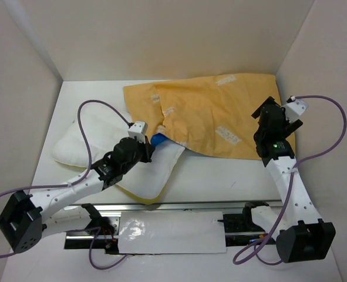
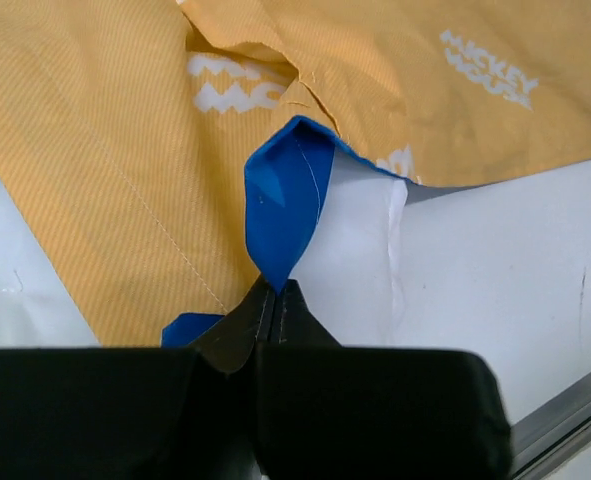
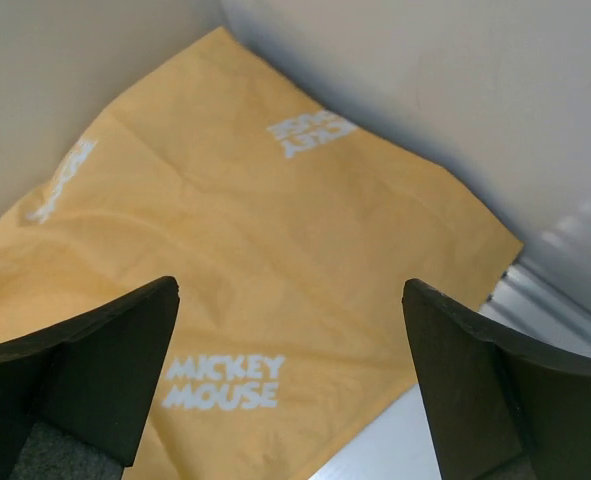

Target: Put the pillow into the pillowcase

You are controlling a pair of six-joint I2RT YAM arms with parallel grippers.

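The mustard-orange pillowcase (image 1: 208, 114) with white "Mickey Mouse" logos lies flat across the back right of the table. Its near left edge is folded up and shows a blue inner side (image 2: 283, 205). My left gripper (image 1: 151, 144) is shut on that blue edge (image 1: 157, 140), over the pillow's right end. The white pillow (image 1: 91, 141) with a yellow edge (image 1: 144, 197) lies at the left, partly under my left arm. My right gripper (image 1: 268, 120) is open and empty, hovering over the pillowcase's right part (image 3: 275, 260).
White walls close the table at the back, left and right. A metal rail (image 1: 179, 205) and a white sheet (image 1: 170, 232) lie along the near edge between the arm bases. Purple cables loop from both arms.
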